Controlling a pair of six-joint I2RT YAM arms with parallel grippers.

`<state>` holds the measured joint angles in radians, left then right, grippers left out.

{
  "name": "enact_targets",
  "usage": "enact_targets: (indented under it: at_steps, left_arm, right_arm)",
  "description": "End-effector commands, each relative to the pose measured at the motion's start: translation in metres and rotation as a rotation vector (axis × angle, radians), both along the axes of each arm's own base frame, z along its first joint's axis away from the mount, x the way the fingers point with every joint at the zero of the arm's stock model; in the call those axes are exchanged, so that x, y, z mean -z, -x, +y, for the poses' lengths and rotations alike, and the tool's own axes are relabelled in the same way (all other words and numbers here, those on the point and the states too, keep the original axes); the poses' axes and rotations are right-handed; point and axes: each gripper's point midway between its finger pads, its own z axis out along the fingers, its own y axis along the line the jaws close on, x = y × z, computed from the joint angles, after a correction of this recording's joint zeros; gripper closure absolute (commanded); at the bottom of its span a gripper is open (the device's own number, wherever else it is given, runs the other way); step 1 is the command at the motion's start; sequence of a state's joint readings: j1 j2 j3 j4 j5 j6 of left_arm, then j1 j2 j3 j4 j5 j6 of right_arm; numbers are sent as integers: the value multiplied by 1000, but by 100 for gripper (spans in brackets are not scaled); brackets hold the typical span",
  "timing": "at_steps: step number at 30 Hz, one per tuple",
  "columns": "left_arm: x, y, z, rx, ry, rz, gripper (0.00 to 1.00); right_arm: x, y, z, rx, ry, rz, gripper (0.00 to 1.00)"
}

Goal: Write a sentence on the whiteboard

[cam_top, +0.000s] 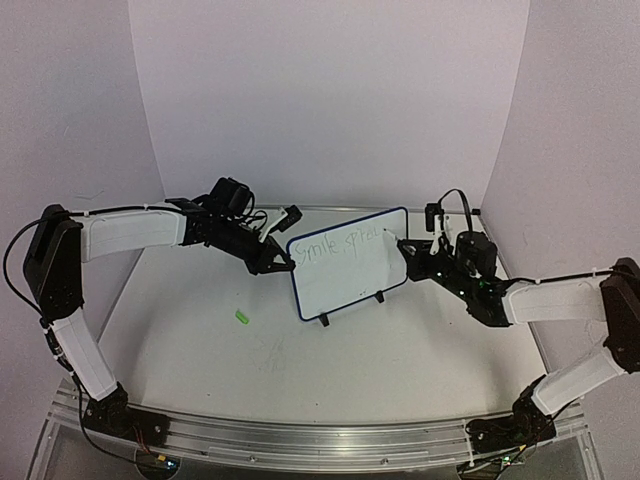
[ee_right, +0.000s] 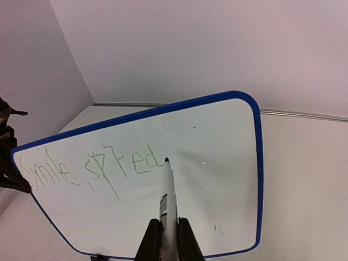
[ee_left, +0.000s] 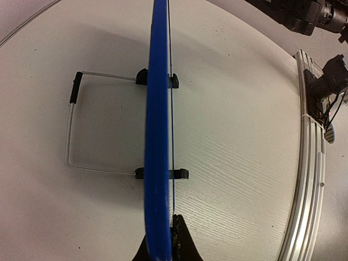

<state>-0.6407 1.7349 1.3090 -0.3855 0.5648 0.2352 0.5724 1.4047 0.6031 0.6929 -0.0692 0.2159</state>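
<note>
Green sentence (ee_right: 92, 168): roughly "smile spred", unfinished, along the top.
Whiteboard (cam_top: 350, 285): upright on its feet, mid-desk (cam_top: 250, 370).
Marker (ee_right: 167, 187): tip at the last letter, pinched in right gripper (ee_right: 168, 228) jaws.
Left gripper (cam_top: 272, 262): jaws clamp the frame's edge, probably steadying it for writing.

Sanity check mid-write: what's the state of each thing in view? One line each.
whiteboard: standing upright on its feet.
sentence: unfinished, one green line, roughly "smile spred".
marker: uncapped, tip at the board just after the last letter.
left gripper: shut on the whiteboard's left edge.
right gripper: shut on the marker.
small green piece: lying loose on the table.
</note>
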Motion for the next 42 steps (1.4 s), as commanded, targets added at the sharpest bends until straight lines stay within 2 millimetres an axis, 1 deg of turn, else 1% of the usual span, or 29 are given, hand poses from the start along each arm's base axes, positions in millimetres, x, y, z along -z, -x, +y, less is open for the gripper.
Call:
enact_targets:
  at_steps: [1,11,16,21,29,32,42]
  left_arm:
    - [21,-1,7,-14,-91,22,100]
    - [21,-1,7,-12,-90,23,100]
    - [22,-1,7,-13,-92,23,100]
    - [23,-1,7,-12,-91,25,100]
    - [24,-1,6,-12,-92,28,100]
    - [24,-1,6,-12,-93,28,100]
    - [24,-1,7,-12,-94,27,100]
  right_arm:
    - [-19,-15,6,8,-18,-63,100]
    - [-20,-24,8,30,-12,-74,100]
    - [-20,-25,11,16,-9,-77,100]
    - [-13,-22,16,-21,-3,-63,100]
    - [2,-15,13,-27,8,-27,100]
    - [7,-15,11,-13,16,-17,100]
    - [14,-20,3,40,25,-1,100]
